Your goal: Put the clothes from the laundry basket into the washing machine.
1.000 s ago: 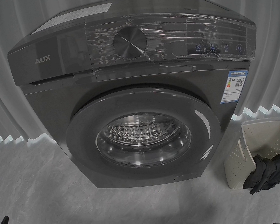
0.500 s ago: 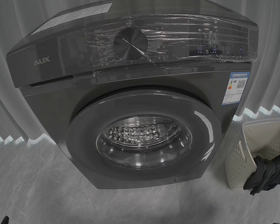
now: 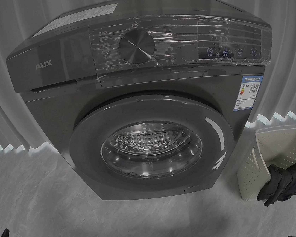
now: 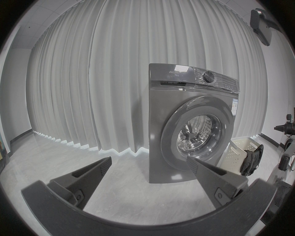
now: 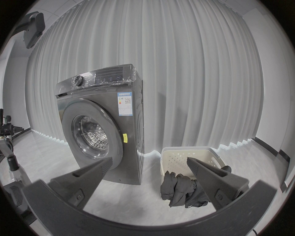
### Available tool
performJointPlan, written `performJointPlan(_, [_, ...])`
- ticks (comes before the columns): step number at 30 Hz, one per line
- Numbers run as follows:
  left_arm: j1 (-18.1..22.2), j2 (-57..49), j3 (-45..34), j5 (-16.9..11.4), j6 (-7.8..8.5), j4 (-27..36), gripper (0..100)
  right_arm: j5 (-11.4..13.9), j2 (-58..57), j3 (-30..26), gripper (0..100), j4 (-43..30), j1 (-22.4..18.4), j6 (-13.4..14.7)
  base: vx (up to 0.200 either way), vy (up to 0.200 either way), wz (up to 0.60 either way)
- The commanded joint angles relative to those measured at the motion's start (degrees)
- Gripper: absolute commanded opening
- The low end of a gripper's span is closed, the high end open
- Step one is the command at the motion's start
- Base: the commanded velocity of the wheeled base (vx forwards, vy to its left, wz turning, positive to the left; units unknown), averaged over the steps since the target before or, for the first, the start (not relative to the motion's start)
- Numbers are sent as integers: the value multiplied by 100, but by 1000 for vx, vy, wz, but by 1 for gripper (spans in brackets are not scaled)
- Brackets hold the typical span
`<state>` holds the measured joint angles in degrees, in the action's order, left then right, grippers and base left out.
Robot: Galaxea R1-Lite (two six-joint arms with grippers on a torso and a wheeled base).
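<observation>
The clothes draped over the front rim of the basket on the floor, beside the washer with its door closed. The left end effector and the right end effector were spread, holding nothing.

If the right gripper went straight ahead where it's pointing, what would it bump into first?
Probably nothing close: the open right gripper points into the gap between the washing machine and the laundry basket, so likely the curtain behind. The basket is near that line; depth is unclear.
</observation>
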<state>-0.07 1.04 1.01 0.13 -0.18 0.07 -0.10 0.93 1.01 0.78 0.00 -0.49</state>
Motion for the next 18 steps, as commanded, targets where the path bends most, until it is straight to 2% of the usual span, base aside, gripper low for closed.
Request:
performJointPlan(1, [-1, -104, -101, 4, 1, 1, 100, 10, -93, -101, 100, 1, 0, 22, 0, 0, 0])
performJointPlan(16, [-1, -104, -101, 4, 1, 1, 100, 80, -93, -92, 100, 124, 0, 58, 0, 0, 0])
performJointPlan(18, [-1, -104, -101, 4, 1, 1, 100, 159, -93, 382, 100, 344, 0, 128, 0, 0, 0])
